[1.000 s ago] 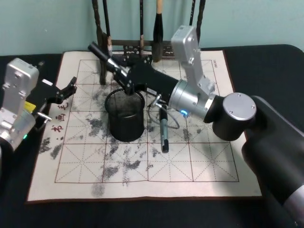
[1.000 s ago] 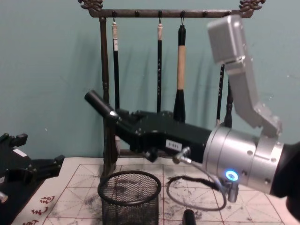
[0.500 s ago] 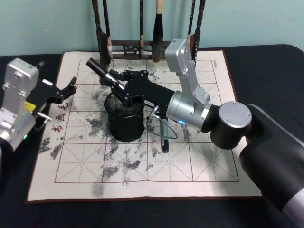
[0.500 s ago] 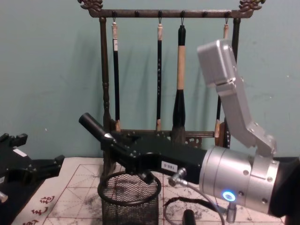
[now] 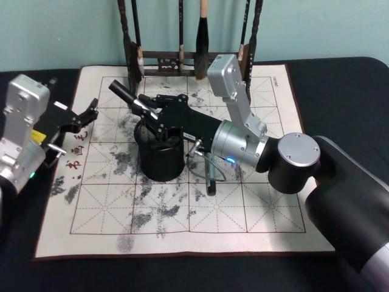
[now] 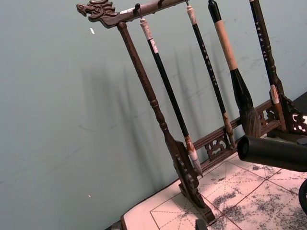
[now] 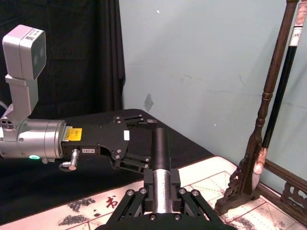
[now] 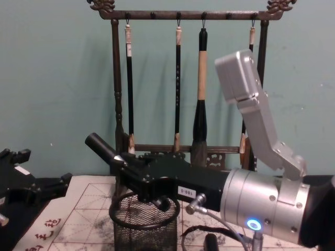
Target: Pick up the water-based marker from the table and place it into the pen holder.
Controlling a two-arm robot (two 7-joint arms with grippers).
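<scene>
Jaws of the right gripper [image 5: 149,111] clamp the water-based marker [image 5: 126,96], tilted just above the pen holder [image 5: 159,164]. Placing step, I judge: next tip it upright, lower, release. Left gripper [image 5: 84,114] rests parked at left, fingers apart.

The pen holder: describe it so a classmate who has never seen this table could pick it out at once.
Find the ink-stained gridded mat. Just left of its middle, in front of the tall wooden brush rack, stands the pen holder, under the right gripper that grips a marker. It is the only black wire-mesh cup, short and round, unlike the tall rack of hanging brushes.
</scene>
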